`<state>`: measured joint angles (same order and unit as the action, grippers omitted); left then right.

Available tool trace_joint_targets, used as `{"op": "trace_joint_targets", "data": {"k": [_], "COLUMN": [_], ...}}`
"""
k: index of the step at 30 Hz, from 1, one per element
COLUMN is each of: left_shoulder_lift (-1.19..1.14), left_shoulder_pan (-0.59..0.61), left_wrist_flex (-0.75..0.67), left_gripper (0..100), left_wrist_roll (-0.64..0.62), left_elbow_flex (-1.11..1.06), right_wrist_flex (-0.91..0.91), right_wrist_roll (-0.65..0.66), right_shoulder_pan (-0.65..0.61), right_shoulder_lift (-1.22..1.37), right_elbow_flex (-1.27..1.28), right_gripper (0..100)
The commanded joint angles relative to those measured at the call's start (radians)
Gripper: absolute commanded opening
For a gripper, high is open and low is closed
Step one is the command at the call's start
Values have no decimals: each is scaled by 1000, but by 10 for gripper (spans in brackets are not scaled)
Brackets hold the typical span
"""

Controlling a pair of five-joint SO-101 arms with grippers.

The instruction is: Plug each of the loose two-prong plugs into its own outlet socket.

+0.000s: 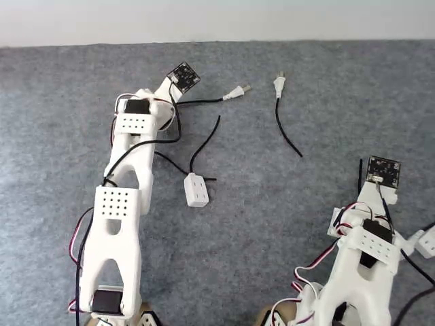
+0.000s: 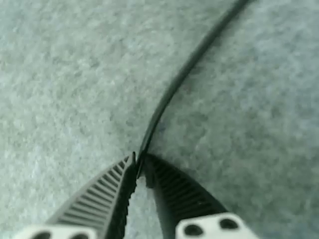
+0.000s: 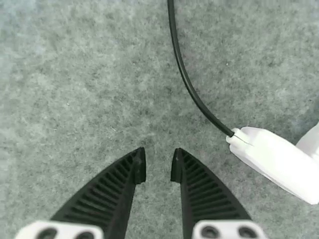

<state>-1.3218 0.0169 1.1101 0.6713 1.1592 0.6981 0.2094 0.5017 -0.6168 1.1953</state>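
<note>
My left gripper [image 2: 140,162] is shut on a thin black cord [image 2: 184,72] lying on the carpet. From above, this cord [image 1: 200,102] leads to a white two-prong plug [image 1: 235,92] at the far middle. A second white plug [image 1: 279,83] lies to its right, its cord [image 1: 285,132] trailing toward me. A white outlet socket [image 1: 196,189] sits mid-table beside the left arm [image 1: 129,170]. My right gripper [image 3: 157,167] hovers slightly open over bare carpet with nothing between its fingers. Beside it lies another white socket [image 3: 276,162] with a black cord [image 3: 187,74]; from above this socket [image 1: 425,242] is at the right edge.
Grey carpet [image 1: 272,217] covers the table, and a pale wall [image 1: 217,20] runs along the far edge. The right arm [image 1: 363,258] stands at the near right. The socket's own cord [image 1: 204,146] curves up between the left arm and the plugs.
</note>
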Motion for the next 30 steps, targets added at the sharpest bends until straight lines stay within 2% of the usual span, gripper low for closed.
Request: {"op": "trace_joint_targets", "data": {"k": [1, 8, 13, 14, 16, 21, 30], "left_shoulder_lift": [-23, -25, -23, -14, 34, 120, 253], "left_shoulder_pan": [-2, 0, -5, -6, -3, 63, 80], "left_wrist_flex": [44, 296, 586, 631, 647, 646, 643], "left_gripper": [13, 13, 13, 13, 13, 13, 17], "left_wrist_roll": [11, 11, 9, 9, 2, -112, -120], "left_elbow_flex": [59, 268, 533, 529, 509, 524, 512], "right_wrist_flex": [-13, -19, -21, -21, -21, -22, -22], "right_wrist_roll": [9, 9, 9, 9, 9, 9, 9], "right_shoulder_pan": [-7, -8, -8, -8, -8, -10, -10], "right_shoulder_lift": [-19, -19, -19, -19, -19, -19, -19], "right_elbow_flex": [-6, -6, -6, -6, -6, -6, -6], "right_gripper": [90, 90, 90, 90, 90, 90, 90]}}
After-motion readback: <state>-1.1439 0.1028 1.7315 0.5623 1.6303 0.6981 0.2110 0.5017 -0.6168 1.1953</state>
